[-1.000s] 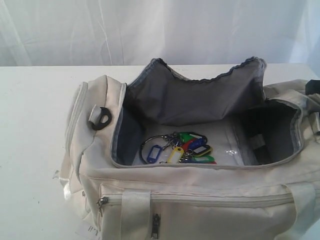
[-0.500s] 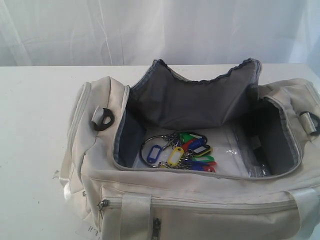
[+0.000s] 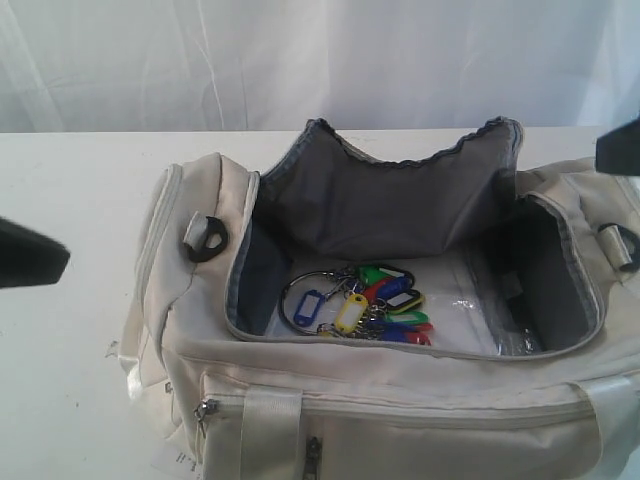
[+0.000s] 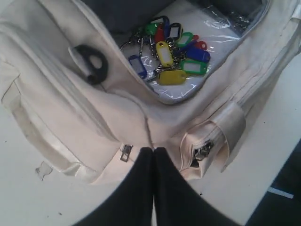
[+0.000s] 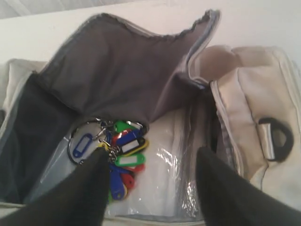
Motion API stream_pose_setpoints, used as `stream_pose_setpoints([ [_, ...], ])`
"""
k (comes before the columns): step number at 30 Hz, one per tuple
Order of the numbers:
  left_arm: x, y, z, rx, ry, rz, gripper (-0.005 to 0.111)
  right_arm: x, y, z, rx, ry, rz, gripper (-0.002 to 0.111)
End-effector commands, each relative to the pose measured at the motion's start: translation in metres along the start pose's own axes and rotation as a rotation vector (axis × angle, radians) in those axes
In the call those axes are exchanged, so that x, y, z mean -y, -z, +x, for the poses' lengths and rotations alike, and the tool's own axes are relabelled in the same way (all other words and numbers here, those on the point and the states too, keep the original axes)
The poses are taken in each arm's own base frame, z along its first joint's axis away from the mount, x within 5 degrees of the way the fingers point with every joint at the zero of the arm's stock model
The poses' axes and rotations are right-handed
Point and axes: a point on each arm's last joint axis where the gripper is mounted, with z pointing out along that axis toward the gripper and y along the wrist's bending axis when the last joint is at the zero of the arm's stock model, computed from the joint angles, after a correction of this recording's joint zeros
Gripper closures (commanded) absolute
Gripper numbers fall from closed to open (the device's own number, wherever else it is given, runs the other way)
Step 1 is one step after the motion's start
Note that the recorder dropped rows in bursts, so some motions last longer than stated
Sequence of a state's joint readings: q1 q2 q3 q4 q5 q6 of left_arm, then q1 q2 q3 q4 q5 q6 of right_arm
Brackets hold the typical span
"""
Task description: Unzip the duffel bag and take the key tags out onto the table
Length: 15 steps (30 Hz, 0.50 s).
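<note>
My left tool is closed. Its two dark fingers are pressed together with nothing between them, and it hangs over the front corner of the bag. My right tool is open and empty above the mouth of the bag.

The bag lies unzipped on the white tabletop, with its grey flap standing up at the back. The tags are inside, on the clear plastic floor: green, blue, red and yellow, on metal rings. Each tag has a white window, but any writing there is too small to read. A white label at the lower left corner of the bag shows dark marks, perhaps letters, and the picture edge cuts it.

In the right wrist view one finger covers part of the tags. In the exterior view both tools show only as dark blurred pieces at the edges, and the front and right end of the bag are cut off. A black D-ring lies beside the opening.
</note>
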State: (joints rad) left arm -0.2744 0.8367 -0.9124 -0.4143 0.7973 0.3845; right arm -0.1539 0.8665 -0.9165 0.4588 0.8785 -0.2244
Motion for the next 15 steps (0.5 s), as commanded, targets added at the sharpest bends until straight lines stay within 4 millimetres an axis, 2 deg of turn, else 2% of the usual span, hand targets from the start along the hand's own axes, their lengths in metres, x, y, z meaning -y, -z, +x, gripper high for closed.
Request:
stream_pose_setpoints([
  [1, -0.003, -0.027, -0.034, -0.083, -0.057, 0.111, 0.107, 0.007, -0.012, 0.022, -0.022, 0.05, 0.016, 0.088],
  [2, 0.0, -0.047, -0.049, -0.105, -0.128, 0.151, 0.107, 0.011, -0.02, 0.031, -0.048, 0.06, 0.02, 0.109],
  [6, 0.007, -0.087, -0.073, -0.108, -0.254, 0.139, 0.107, 0.014, -0.033, 0.047, -0.072, 0.043, 0.008, 0.108],
  [10, 0.015, -0.131, -0.092, -0.098, -0.303, 0.144, 0.107, 0.001, -0.042, 0.054, -0.069, 0.068, -0.119, 0.108],
  [14, 0.018, -0.186, -0.097, -0.192, -0.356, 0.156, 0.107, -0.015, -0.064, 0.064, -0.18, 0.135, -0.237, 0.108],
  [15, 0.017, -0.191, -0.098, -0.2, -0.358, 0.157, 0.107, -0.017, -0.069, 0.066, -0.206, 0.14, -0.247, 0.108],
])
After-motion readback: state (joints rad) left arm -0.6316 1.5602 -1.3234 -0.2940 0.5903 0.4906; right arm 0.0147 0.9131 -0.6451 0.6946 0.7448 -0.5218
